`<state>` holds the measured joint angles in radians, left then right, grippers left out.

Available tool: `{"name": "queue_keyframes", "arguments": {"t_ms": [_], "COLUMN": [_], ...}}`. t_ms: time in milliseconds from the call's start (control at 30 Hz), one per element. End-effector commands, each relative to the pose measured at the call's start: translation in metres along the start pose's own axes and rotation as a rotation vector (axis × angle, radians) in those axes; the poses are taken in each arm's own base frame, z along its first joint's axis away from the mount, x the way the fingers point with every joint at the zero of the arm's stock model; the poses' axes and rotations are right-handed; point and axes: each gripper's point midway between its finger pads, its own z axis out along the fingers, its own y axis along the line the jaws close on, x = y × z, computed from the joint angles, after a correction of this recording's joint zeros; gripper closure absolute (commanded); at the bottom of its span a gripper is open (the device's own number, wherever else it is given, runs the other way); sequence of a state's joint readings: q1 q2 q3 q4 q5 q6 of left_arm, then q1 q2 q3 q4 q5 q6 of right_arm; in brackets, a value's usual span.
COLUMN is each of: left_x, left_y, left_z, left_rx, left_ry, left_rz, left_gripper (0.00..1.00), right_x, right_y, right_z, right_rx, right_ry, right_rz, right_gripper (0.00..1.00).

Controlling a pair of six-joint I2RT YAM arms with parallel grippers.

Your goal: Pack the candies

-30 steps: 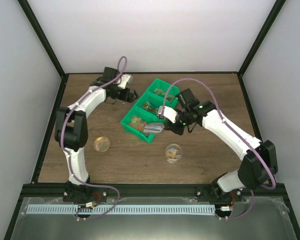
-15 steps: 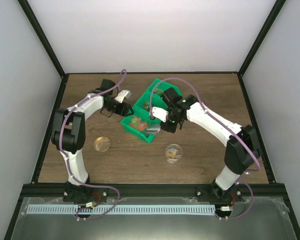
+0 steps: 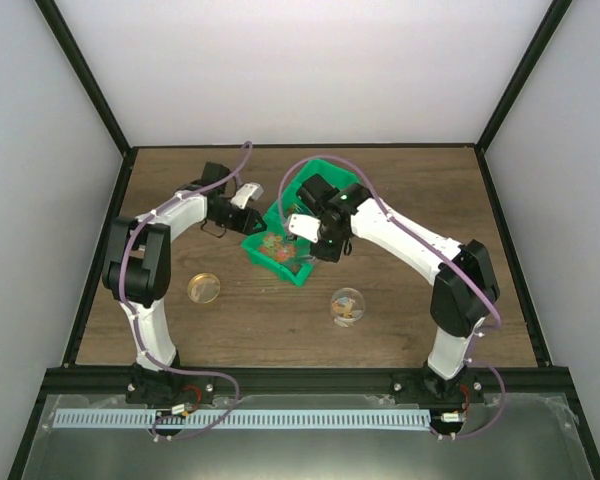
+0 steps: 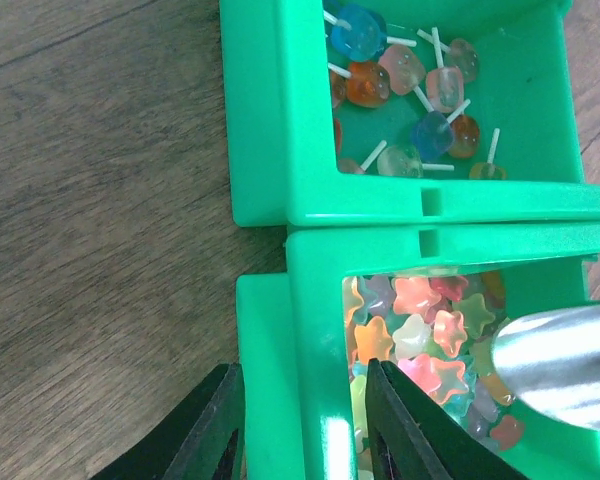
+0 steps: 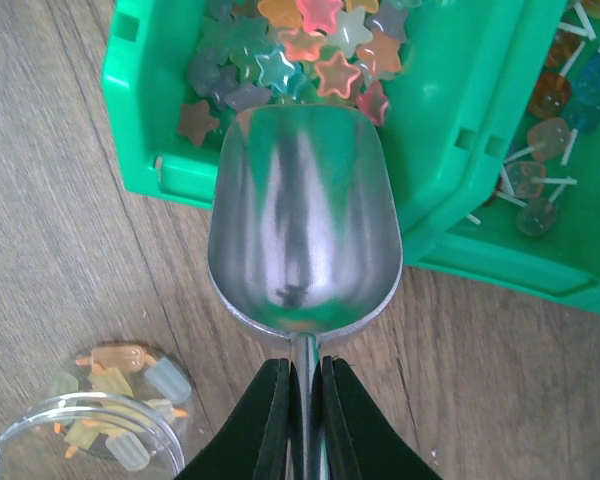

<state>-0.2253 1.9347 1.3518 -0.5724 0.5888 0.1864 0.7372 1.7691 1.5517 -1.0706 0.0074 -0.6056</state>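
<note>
The candies (image 4: 420, 320) are small star-shaped sweets in mixed colours, heaped in the near compartment of a green bin (image 4: 280, 150). They also show in the right wrist view as candies (image 5: 300, 45) and from above as candies (image 3: 273, 243). My left gripper (image 4: 300, 375) straddles that compartment's left wall, one finger outside and one inside among the stars, both closing on the plastic. My right gripper (image 5: 302, 400) is shut on the thin handle of a metal scoop (image 5: 302, 230). The scoop is empty and its front lip hangs over the star candies.
The bin's middle compartment holds lollipops (image 4: 410, 80) on white sticks. A clear round container (image 3: 347, 306) with a few pale sweets stands on the wood in front of the bin. A second round dish (image 3: 204, 288) lies to the left, near the left arm.
My right arm still holds the scoop over the star compartment. My left gripper has moved onto the bin's left wall and its jaws have narrowed round it.
</note>
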Motion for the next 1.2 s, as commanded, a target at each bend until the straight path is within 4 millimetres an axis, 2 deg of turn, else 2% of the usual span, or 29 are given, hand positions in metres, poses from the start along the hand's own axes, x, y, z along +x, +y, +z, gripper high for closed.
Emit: {"name": "queue_keyframes", "arguments": {"t_ms": [0, 100, 300, 567, 833, 1067, 1167], "left_x": [-0.003, -0.003, 0.002, 0.002, 0.005, 0.017, 0.02], "left_y": [-0.009, -0.011, -0.022, -0.027, -0.028, -0.031, -0.031], "left_z": [-0.002, -0.001, 0.007, 0.01, 0.015, 0.012, 0.013], "left_rx": [0.03, 0.034, 0.052, 0.066, 0.09, 0.09, 0.09], "left_ry": [-0.023, -0.03, -0.015, -0.024, -0.013, 0.002, 0.001], "left_rz": [0.025, 0.03, 0.039, 0.037, 0.012, -0.027, -0.048], "left_gripper": [0.64, 0.67, 0.74, 0.84, 0.96, 0.96, 0.96], "right_x": [0.02, 0.023, 0.007, 0.007, -0.007, -0.008, -0.008], "right_y": [-0.001, 0.001, -0.001, 0.004, 0.014, 0.021, 0.027], "right_z": [-0.013, -0.011, 0.0, 0.012, 0.038, 0.046, 0.056], "right_rx": [0.024, 0.025, -0.011, -0.004, -0.07, -0.121, -0.133], "right_ry": [0.121, 0.157, 0.193, 0.249, 0.199, 0.145, 0.117], "right_rz": [-0.008, -0.046, -0.065, -0.181, -0.102, 0.05, 0.091], "right_gripper": [0.99, 0.99, 0.99, 0.99, 0.99, 0.99, 0.99]}}
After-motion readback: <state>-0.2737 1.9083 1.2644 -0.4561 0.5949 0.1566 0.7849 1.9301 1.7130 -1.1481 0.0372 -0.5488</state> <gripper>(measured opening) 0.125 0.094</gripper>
